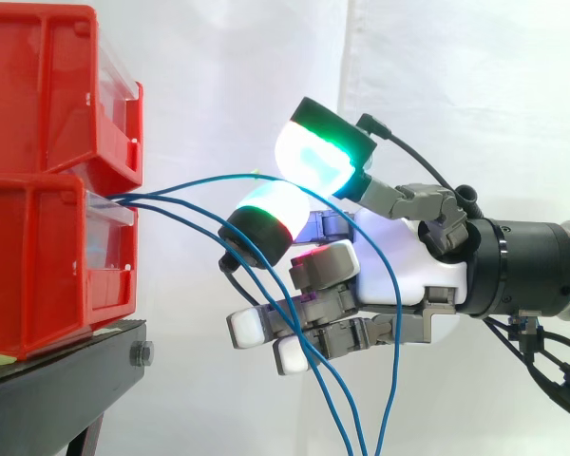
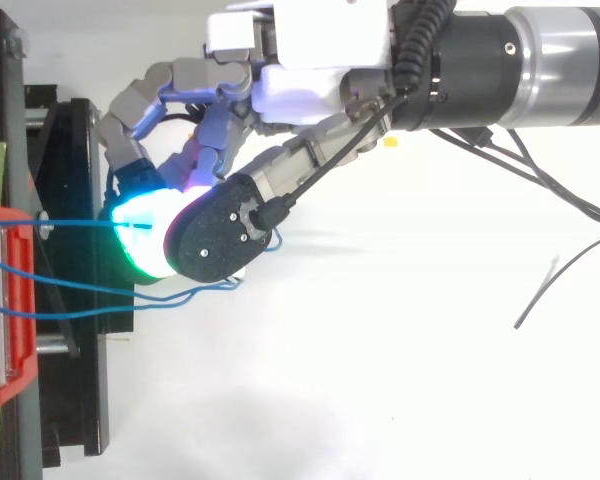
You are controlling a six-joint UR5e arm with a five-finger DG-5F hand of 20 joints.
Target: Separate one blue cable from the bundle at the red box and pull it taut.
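Three thin blue cables come out of the lower red box point(image 1: 38, 266), which also appears at the left edge from above point(image 2: 0, 300). The top cable point(image 1: 199, 179) arcs up and rightward, passing between two green-glowing fingertips point(image 1: 318, 152) of my hand point(image 1: 399, 256), which pinch it. Past the pinch it hangs down in a loose curve. From above, this cable point(image 2: 75, 223) runs straight from the box to the pads. The other two cables point(image 1: 195, 223) sag below and cross in front of the lower fingers, which stay relaxed.
A second red box point(image 1: 38, 85) is stacked on the first. Both rest on a black stand point(image 1: 66, 380) at the left. A white curtain hangs behind, and white floor lies to the right of the stand in the top view.
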